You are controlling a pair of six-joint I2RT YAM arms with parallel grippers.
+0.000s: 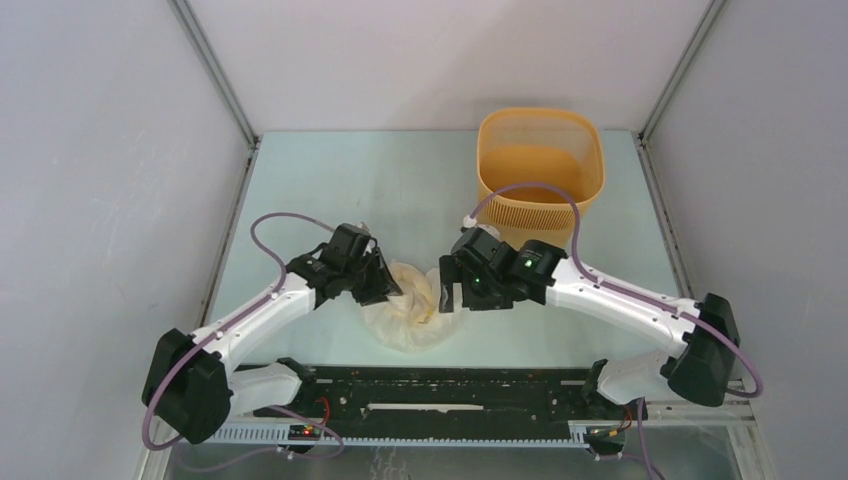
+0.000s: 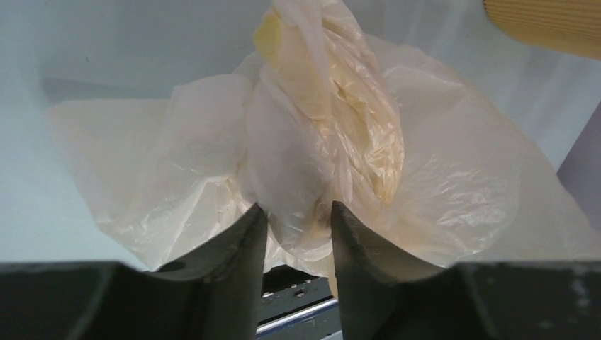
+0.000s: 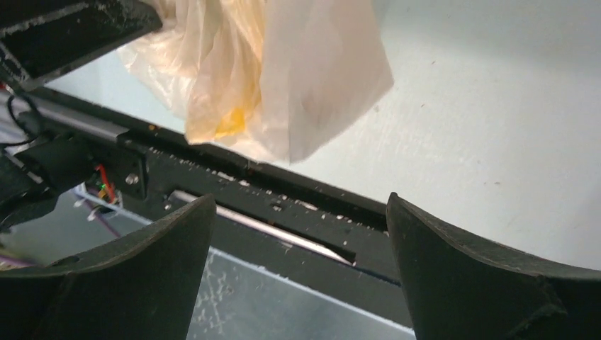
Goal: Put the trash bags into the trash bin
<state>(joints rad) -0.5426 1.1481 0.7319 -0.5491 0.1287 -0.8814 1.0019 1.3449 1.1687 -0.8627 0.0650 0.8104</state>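
Left wrist: left end effector [image 2: 298, 210] pinches trash bag [image 2: 319, 142]; right wrist: right end effector [image 3: 299, 201] wide, bag just beyond.

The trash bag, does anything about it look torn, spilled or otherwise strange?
Nothing stands out. The trash bag is crumpled, one fold pinched in the left gripper, with something yellow showing through; no tear or spill is visible.

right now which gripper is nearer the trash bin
Right. The right gripper hangs open just near-left of the trash bin; the left gripper, pinching the trash bag, is farther left.
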